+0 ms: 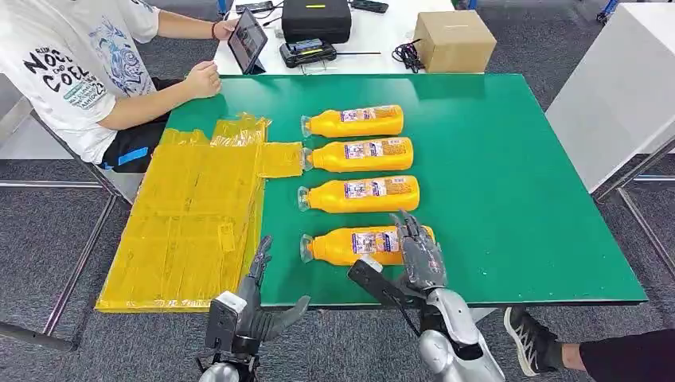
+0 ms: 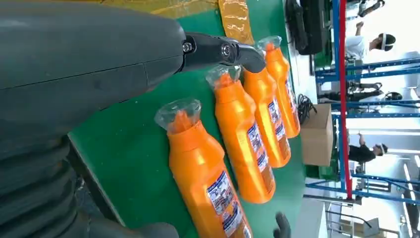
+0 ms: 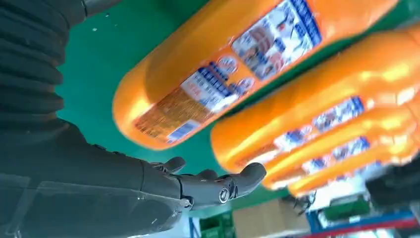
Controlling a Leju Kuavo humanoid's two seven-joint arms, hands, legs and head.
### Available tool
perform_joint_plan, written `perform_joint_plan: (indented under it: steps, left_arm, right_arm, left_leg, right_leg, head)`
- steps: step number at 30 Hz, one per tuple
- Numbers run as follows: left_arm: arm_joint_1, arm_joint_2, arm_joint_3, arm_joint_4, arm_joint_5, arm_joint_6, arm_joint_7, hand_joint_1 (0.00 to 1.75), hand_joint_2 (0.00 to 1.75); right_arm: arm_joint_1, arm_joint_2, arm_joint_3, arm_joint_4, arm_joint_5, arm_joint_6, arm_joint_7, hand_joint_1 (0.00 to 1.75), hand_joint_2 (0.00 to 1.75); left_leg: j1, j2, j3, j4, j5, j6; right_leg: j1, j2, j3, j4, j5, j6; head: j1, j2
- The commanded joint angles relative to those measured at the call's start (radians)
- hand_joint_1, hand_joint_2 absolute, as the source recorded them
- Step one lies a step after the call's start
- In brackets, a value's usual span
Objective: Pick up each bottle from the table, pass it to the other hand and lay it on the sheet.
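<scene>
1. Right hand [image 1: 415, 253] hovers over the base end of the nearest bottle [image 1: 350, 245], fingers spread and thumb out to the side, holding nothing; whether the fingertips already touch the bottle cannot be told.
2. That bottle lies on its side near the front edge of the green table [image 1: 517, 199], cap toward the yellow sheet [image 1: 191, 215]. It is rounded and looks slick, so a hand closing off-centre could roll it away or nudge it toward the table edge.
3. In the right wrist view the fingers [image 3: 218, 186] sit beside and below the bottle's base rather than around it; a grip taken that far toward the end would probably let the bottle tip when lifted.
4. Second bottle [image 1: 362, 194] lies just behind the first. Fingers reaching over the far side might catch it and push it out of line with the other two bottles [image 1: 358, 137] beyond.
5. Left hand [image 1: 251, 306] waits open at the table's front edge, close to the sheet. A handover there would happen over the edge, so a slip would likely send the bottle to the floor.
6. The sheet is wrinkled and overhangs the table; a bottle laid on the hanging part could slide off.
7. A person's forearm [image 1: 171, 91] rests at the sheet's far corner, well apart from both hands.
</scene>
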Motion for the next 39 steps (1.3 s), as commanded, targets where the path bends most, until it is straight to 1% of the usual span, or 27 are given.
perform_joint_plan:
  steps: [1,2,3,4,5,6,8,9,11,12,15,17,23,25,26,27,28,29,30,31,33,34,35,36,37,38,39]
  left_arm:
    - [-0.049,0.015,0.002,0.088,-0.005,-0.021,0.009,0.0,1.75]
    - [-0.051,0.015,0.002,0.091,-0.004,-0.022,0.009,0.0,1.75]
    - [-0.052,0.015,0.002,0.093,-0.004,-0.023,0.009,0.0,1.75]
    - [-0.052,0.015,0.002,0.093,-0.004,-0.023,0.009,0.0,1.75]
    - [-0.052,0.015,0.002,0.093,-0.004,-0.023,0.009,0.0,1.75]
    - [-0.052,0.015,0.002,0.093,-0.004,-0.023,0.009,0.0,1.75]
    - [-0.051,0.016,0.001,0.091,-0.004,-0.024,0.009,0.0,1.75]
    - [-0.051,0.016,0.001,0.091,-0.004,-0.024,0.009,0.0,1.75]
    - [-0.05,0.016,0.001,0.09,-0.004,-0.025,0.009,0.0,1.75]
    - [-0.05,0.016,0.001,0.09,-0.004,-0.025,0.009,0.0,1.75]
    - [-0.05,0.016,0.001,0.09,-0.004,-0.025,0.009,0.0,1.75]
    - [-0.05,0.016,0.001,0.09,-0.004,-0.025,0.009,0.0,1.75]
    - [-0.05,0.016,0.001,0.09,-0.004,-0.025,0.009,0.0,1.75]
    - [-0.05,0.016,0.001,0.09,-0.004,-0.025,0.009,0.0,1.75]
    - [-0.051,0.016,0.001,0.091,-0.004,-0.025,0.009,0.0,1.75]
    - [-0.051,0.016,0.0,0.092,-0.004,-0.027,0.009,0.0,1.75]
    - [-0.051,0.016,-0.001,0.093,-0.004,-0.03,0.01,0.0,1.75]
    - [-0.053,0.016,-0.002,0.095,-0.004,-0.032,0.011,0.0,1.75]
    - [-0.054,0.016,-0.003,0.097,-0.004,-0.034,0.011,0.0,1.75]
    - [-0.054,0.016,-0.003,0.097,-0.004,-0.034,0.011,0.0,1.75]
    - [-0.054,0.015,-0.002,0.098,-0.006,-0.035,0.014,0.0,1.75]
    - [-0.055,0.016,-0.001,0.098,-0.005,-0.036,0.014,0.0,1.75]
    - [-0.055,0.016,0.0,0.098,-0.006,-0.036,0.014,0.0,1.75]
    - [-0.056,0.016,0.0,0.098,-0.006,-0.036,0.015,0.0,1.75]
    - [-0.057,0.016,0.0,0.099,-0.006,-0.037,0.015,0.0,1.75]
    - [-0.059,0.015,0.001,0.102,-0.005,-0.039,0.015,0.0,1.75]
    - [-0.061,0.011,0.009,0.107,0.004,-0.041,0.012,0.0,1.75]
  right_arm:
    - [-0.216,-0.039,0.116,0.304,-0.042,0.103,0.023,0.0,1.75]
    - [-0.242,-0.04,0.123,0.328,-0.046,0.105,0.023,0.0,1.75]
    - [-0.25,-0.039,0.124,0.337,-0.048,0.107,0.024,0.0,1.75]
    - [-0.252,-0.039,0.123,0.336,-0.048,0.107,0.024,0.0,1.75]
    - [-0.252,-0.039,0.123,0.336,-0.048,0.107,0.024,0.0,1.75]
    - [-0.252,-0.039,0.123,0.336,-0.048,0.107,0.024,0.0,1.75]
    - [-0.249,-0.038,0.126,0.332,-0.05,0.107,0.025,0.0,1.75]
    - [-0.249,-0.038,0.126,0.332,-0.05,0.107,0.025,0.0,1.75]
    - [-0.246,-0.04,0.129,0.329,-0.052,0.106,0.027,0.0,1.75]
    - [-0.246,-0.04,0.129,0.329,-0.052,0.106,0.027,0.0,1.75]
    - [-0.246,-0.04,0.129,0.329,-0.052,0.106,0.027,0.0,1.75]
    - [-0.246,-0.04,0.129,0.329,-0.052,0.106,0.027,0.0,1.75]
    - [-0.246,-0.04,0.129,0.329,-0.052,0.106,0.027,0.0,1.75]
    - [-0.246,-0.04,0.129,0.329,-0.052,0.106,0.027,0.0,1.75]
    - [-0.249,-0.041,0.131,0.331,-0.054,0.108,0.029,0.0,1.75]
    - [-0.265,-0.043,0.14,0.344,-0.054,0.116,0.036,0.0,1.75]
    - [-0.284,-0.042,0.146,0.361,-0.058,0.122,0.042,0.0,1.75]
    - [-0.306,-0.04,0.156,0.389,-0.06,0.13,0.045,0.0,1.75]
    - [-0.319,-0.038,0.159,0.402,-0.063,0.134,0.046,0.0,1.75]
    - [-0.326,-0.036,0.159,0.409,-0.063,0.135,0.046,0.0,1.75]
    - [-0.336,-0.028,0.161,0.429,-0.059,0.125,0.047,0.0,1.75]
    - [-0.336,-0.027,0.162,0.427,-0.062,0.125,0.046,0.0,1.75]
    - [-0.339,-0.027,0.163,0.424,-0.062,0.126,0.046,0.0,1.75]
    - [-0.343,-0.027,0.164,0.422,-0.062,0.127,0.047,0.0,1.75]
    - [-0.346,-0.025,0.162,0.42,-0.069,0.129,0.042,0.0,1.75]
    - [-0.355,-0.024,0.173,0.425,-0.078,0.143,0.037,0.0,1.75]
    - [-0.389,-0.057,0.212,0.443,-0.092,0.238,0.054,0.0,1.75]
  left_leg:
    - [0.001,0.003,0.005,-0.001,-0.001,-0.001]
    - [0.0,0.003,0.003,-0.001,0.0,-0.001]
    - [0.001,0.005,0.006,-0.001,-0.002,-0.001]
    - [0.001,0.004,0.004,-0.001,-0.001,-0.001]
    - [0.0,0.002,0.003,-0.001,0.0,-0.001]
    - [0.001,0.003,0.005,-0.001,-0.001,-0.001]
    - [0.001,0.0,0.002,0.0,0.0,-0.001]
    - [0.002,0.001,0.005,-0.001,-0.002,-0.001]
    - [0.001,0.001,0.004,-0.001,-0.001,-0.001]
    - [0.002,0.002,0.006,0.0,-0.002,-0.002]
    - [0.0,0.0,0.003,0.0,-0.001,-0.001]
    - [0.001,0.002,0.005,0.0,-0.002,-0.002]
    - [0.001,0.001,0.003,0.0,-0.001,-0.001]
    - [0.001,0.001,0.005,0.0,-0.001,-0.001]
    - [0.0,0.0,0.002,0.0,0.0,-0.001]
    - [0.001,0.001,0.005,0.0,-0.002,-0.001]
    - [0.0,0.0,0.002,0.0,-0.001,-0.001]
    - [0.001,0.002,0.005,0.0,-0.002,-0.001]
    - [0.001,0.002,0.004,0.0,-0.002,-0.001]
    - [0.001,0.003,0.006,0.0,-0.002,-0.002]
    - [0.0,0.001,0.002,0.0,0.0,-0.001]
    - [0.001,0.002,0.005,0.0,-0.002,-0.001]
    - [0.0,0.001,0.002,0.0,0.0,-0.001]
    - [0.001,0.002,0.005,0.0,-0.002,-0.001]
    - [0.0,0.001,0.003,0.0,-0.001,-0.001]
    - [0.0,0.001,0.002,0.0,-0.001,-0.001]
    - [0.001,0.002,0.004,0.0,-0.001,-0.001]
  right_leg:
    - [0.001,0.003,0.004,-0.002,0.0,-0.002]
    - [0.001,0.002,0.003,-0.002,0.0,-0.001]
    - [0.001,0.004,0.005,-0.002,0.0,-0.002]
    - [0.001,0.004,0.004,-0.002,0.0,-0.001]
    - [0.0,0.002,0.002,-0.001,0.0,-0.001]
    - [0.001,0.003,0.005,-0.001,0.0,-0.002]
    - [0.001,0.0,0.003,-0.001,0.0,-0.001]
    - [0.002,0.001,0.006,-0.002,-0.001,-0.002]
    - [0.001,0.001,0.004,-0.001,0.0,-0.001]
    - [0.002,0.002,0.007,-0.002,-0.001,-0.002]
    - [0.0,0.001,0.003,-0.001,0.0,-0.001]
    - [0.002,0.002,0.006,-0.001,-0.001,-0.002]
    - [0.001,0.001,0.003,-0.001,0.0,-0.001]
    - [0.001,0.001,0.005,-0.001,-0.001,-0.002]
    - [0.001,0.0,0.002,-0.001,0.0,-0.001]
    - [0.001,0.001,0.005,-0.001,-0.001,-0.002]
    - [0.0,0.001,0.003,-0.001,0.0,-0.001]
    - [0.001,0.002,0.005,-0.001,-0.001,-0.002]
    - [0.001,0.002,0.004,-0.001,0.0,-0.002]
    - [0.002,0.003,0.006,-0.001,-0.001,-0.002]
    - [0.0,0.001,0.002,-0.001,0.0,-0.001]
    - [0.002,0.002,0.005,-0.001,-0.001,-0.002]
    - [0.0,0.001,0.002,-0.001,0.0,-0.001]
    - [0.001,0.002,0.005,-0.001,-0.001,-0.002]
    - [0.001,0.002,0.003,0.0,0.0,-0.001]
    - [0.0,0.001,0.002,0.0,0.0,-0.001]
    - [0.001,0.002,0.004,-0.001,-0.001,-0.002]
  head:
    - [0.0,0.0]
    - [0.0,0.0]
    - [0.0,0.0]
    - [0.0,0.0]
    - [0.0,0.0]
    - [0.0,0.0]
    - [0.0,0.0]
    - [0.0,0.0]
    - [0.0,0.0]
    - [0.0,0.0]
    - [0.0,0.0]
    - [0.0,0.0]
    - [0.0,0.0]
    - [0.0,0.0]
    - [0.0,0.0]
    - [0.0,0.0]
    - [0.0,0.0]
    - [0.0,0.0]
    - [0.0,0.0]
    - [0.0,0.0]
    - [0.0,0.0]
    - [0.0,0.0]
    - [0.0,0.0]
    - [0.0,0.0]
    - [0.0,0.0]
    - [0.0,0.0]
    - [0.0,0.0]
